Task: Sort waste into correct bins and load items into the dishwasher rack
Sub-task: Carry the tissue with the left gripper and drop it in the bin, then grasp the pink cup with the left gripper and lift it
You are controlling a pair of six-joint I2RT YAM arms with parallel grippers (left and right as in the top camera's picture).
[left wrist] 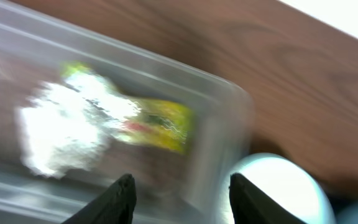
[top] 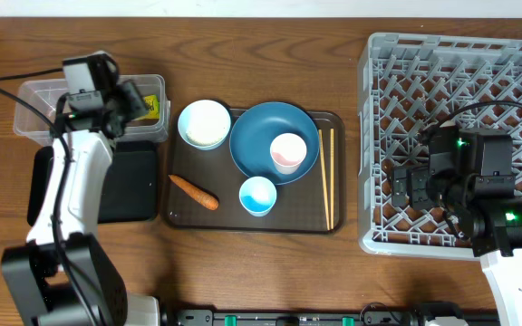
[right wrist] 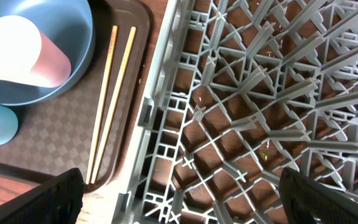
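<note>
On table's left rear, left gripper [left wrist: 182, 186] hangs over tub [left wrist: 219, 118], fingers [left wrist: 122, 198] part-open w/ clear gap btwn them, nothing held. Tub holds crumpled foil [left wrist: 64, 130] and yellow-green wrapper [left wrist: 160, 124], the two touching. Left wrist view is blurred, so finer detail is not readable. Black tray [top: 139, 186] sits just beside tub on robot's side, partly under left arm; contents cannot be told

Centre: brown tray [top: 243, 220] carries bowl [top: 204, 123] at rear left and dish [top: 259, 136] just beside it. Pink cup [top: 287, 151] stands inside dish, upright per right wrist view. Blue cup [top: 257, 195] stands upright on brown tray, just beside dish on robot's side. Carrot [top: 194, 191] lies on brown tray's left front part, near rim. Chopsticks [top: 326, 177] lie side by side, parallel, along brown tray's right edge, btwn dish and rim

Right side: rack [top: 367, 136] stands on table [top: 270, 272], just beside brown tray, pegs and lattice floor showing. Right gripper [right wrist: 191, 196] hovers over rack's left part, near the wall facing brown tray, jaws spread wide, nothing btwn them
</note>
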